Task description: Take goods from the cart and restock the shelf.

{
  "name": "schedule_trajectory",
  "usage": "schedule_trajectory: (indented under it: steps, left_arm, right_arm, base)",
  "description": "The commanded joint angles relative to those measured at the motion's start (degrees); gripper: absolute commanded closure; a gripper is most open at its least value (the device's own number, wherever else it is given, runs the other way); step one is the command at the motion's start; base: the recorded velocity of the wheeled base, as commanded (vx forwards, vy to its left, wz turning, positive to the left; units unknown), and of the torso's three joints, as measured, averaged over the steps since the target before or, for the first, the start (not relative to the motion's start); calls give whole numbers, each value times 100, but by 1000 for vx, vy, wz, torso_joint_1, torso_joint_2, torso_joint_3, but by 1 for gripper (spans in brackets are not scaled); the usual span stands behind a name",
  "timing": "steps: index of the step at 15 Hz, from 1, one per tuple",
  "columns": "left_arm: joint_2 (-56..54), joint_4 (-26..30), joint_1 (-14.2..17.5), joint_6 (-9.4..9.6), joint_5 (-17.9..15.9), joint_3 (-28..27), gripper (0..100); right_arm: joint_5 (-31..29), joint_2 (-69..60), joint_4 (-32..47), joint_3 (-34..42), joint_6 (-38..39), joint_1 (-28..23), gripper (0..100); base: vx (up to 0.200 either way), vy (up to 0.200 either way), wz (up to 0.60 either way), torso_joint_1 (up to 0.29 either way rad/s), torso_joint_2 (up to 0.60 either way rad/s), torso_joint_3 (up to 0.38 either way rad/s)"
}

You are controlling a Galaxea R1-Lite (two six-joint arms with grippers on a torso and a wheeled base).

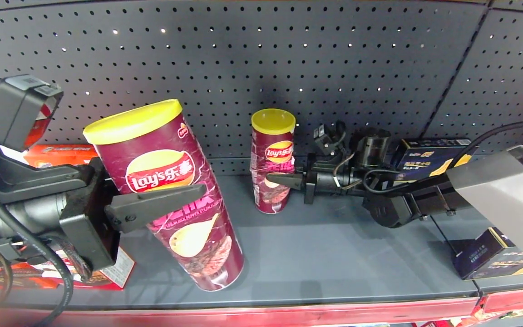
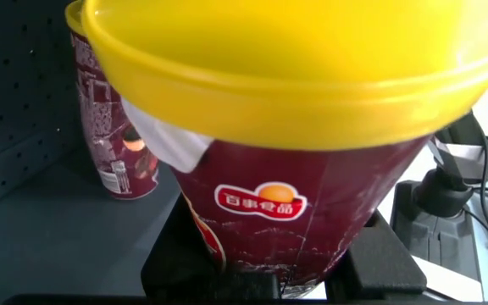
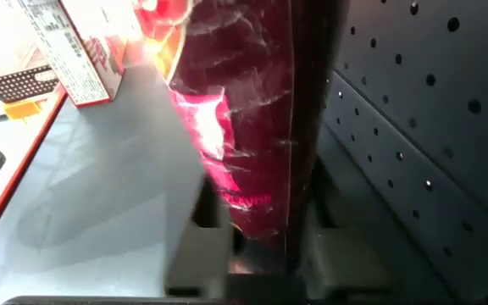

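Two maroon chip cans with yellow lids are in view, one on the grey shelf [image 1: 334,245] and one held above it. The near can [image 1: 159,175] leans to the left, its base held clear of the shelf, and my left gripper [image 1: 175,190] is shut on its middle. In the left wrist view this can [image 2: 295,203] sits between the fingers [image 2: 388,263], with the other can [image 2: 108,127] behind it. The far can [image 1: 273,150] stands upright close to the pegboard, and my right gripper [image 1: 279,179] is closing on its lower half from the right. The right wrist view shows that can [image 3: 244,110] between the fingers [image 3: 197,246].
Orange-red boxes lie at the shelf's left [image 1: 61,154] and under the left arm [image 1: 111,272]. Dark blue boxes sit at the back right [image 1: 429,156] and front right [image 1: 493,259]. The pegboard [image 1: 288,59] closes the back. A red strip [image 1: 288,313] marks the front edge.
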Motion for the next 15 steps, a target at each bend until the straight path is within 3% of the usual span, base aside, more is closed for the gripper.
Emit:
schedule_trajectory:
  steps: [1,5,8,11,15]
  left_arm:
    - [-25,0,49,-1,-6,75,100]
    - [-130,0,75,-1,2,172,100]
    - [-130,0,75,-1,2,154,100]
    - [-130,0,75,-1,11,137,100]
    - [-130,0,75,-10,20,102,100]
  right_arm:
    - [-77,-36,2,102,-8,16,100]
    - [-358,-441,-191,585,-8,69,100]
    - [-921,-1003,-191,1042,-8,236,100]
    - [-1448,-1865,-560,2211,-8,605,100]
    - [-1676,-2506,-1290,3644,-8,948,100]
  base:
    - [0,0,0,0,0,0]
    - [0,0,0,0,0,0]
    - [0,0,0,0,0,0]
    - [0,0,0,0,0,0]
    - [0,0,0,0,0,0]
